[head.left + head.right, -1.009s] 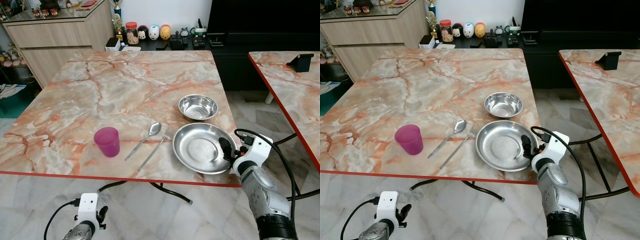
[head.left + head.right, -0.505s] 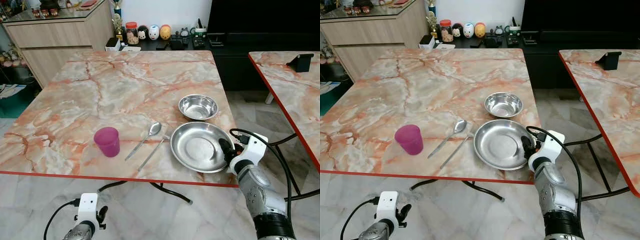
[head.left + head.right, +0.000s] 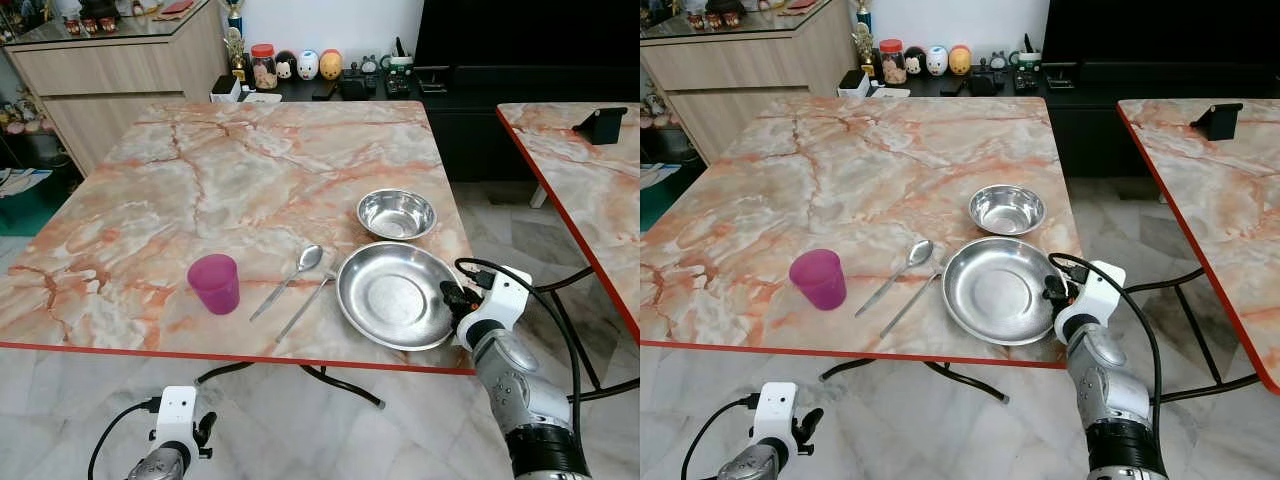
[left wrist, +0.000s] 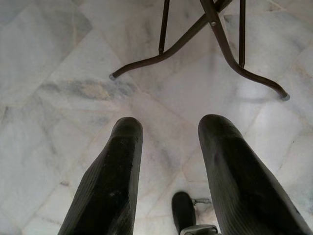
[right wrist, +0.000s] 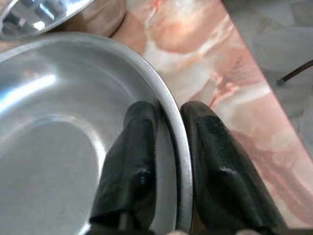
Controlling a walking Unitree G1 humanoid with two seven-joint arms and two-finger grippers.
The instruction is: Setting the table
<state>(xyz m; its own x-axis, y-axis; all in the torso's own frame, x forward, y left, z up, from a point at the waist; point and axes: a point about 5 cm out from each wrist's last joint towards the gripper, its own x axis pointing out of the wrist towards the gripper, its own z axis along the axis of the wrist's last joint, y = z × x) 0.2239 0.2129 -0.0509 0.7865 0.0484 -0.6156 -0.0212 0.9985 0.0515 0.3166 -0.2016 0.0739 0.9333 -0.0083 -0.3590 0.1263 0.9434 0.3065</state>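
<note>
In the right wrist view the right tool [image 5: 168,115] is seen clamped on the rim of the large steel plate [image 5: 58,122], one finger inside the rim and one outside; from the head views only the black fingertips at the plate's right edge can be made out. In the left wrist view the left tool [image 4: 168,129] is shown with its fingers parted, hanging high over the pale marble floor [image 4: 63,58] in front of the table.

The plate [image 3: 395,295] is set near the front right edge of the tabletop [image 3: 220,180]. A small steel bowl [image 3: 397,214] is placed just behind it. A fork [image 3: 308,305] and a spoon [image 3: 290,278] are laid side by side to its left, the fork close to the plate's rim. A purple cup [image 3: 215,283] is stood upright further left.

The tabletop is orange-veined marble with a red edge. A second such tabletop [image 3: 585,170] is seen to the right, and a wooden cabinet [image 3: 110,70] and a dark shelf of jars and figurines behind.
</note>
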